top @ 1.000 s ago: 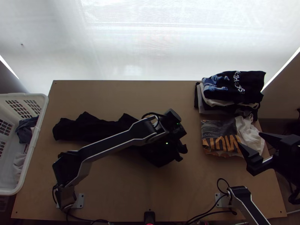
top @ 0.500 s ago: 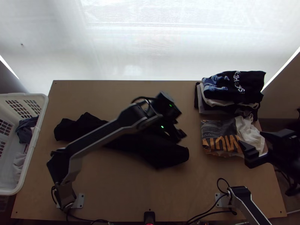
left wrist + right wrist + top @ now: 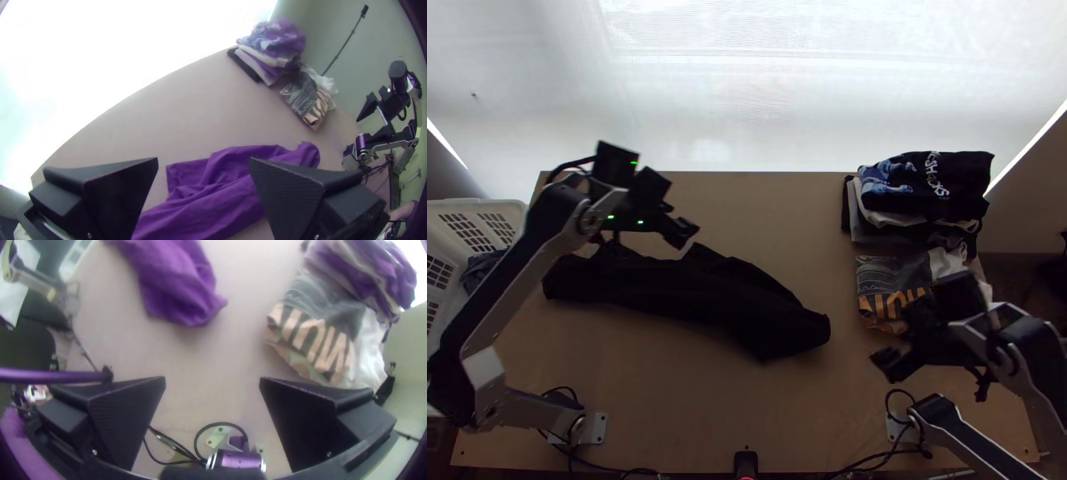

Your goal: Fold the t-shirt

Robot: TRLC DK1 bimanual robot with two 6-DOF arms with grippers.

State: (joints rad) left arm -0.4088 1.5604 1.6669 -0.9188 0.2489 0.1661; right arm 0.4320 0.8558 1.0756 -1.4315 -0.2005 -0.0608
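On the table (image 3: 843, 436), left of middle, the black t-shirt (image 3: 707, 300) seems bunched — long axis running side to side, right end angled toward the near edge. Left gripper (image 3: 653, 234), right gripper (image 3: 931, 373) — both spread.

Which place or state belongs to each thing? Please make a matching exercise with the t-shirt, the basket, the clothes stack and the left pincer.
1. black t-shirt
2. white basket
3. clothes stack
4. left pincer

A. open, holding nothing
B. at the far right corner of the table
C. rumpled across the table's middle
D. at the table's left edge

Pairs: 1-C; 2-D; 3-B; 4-A
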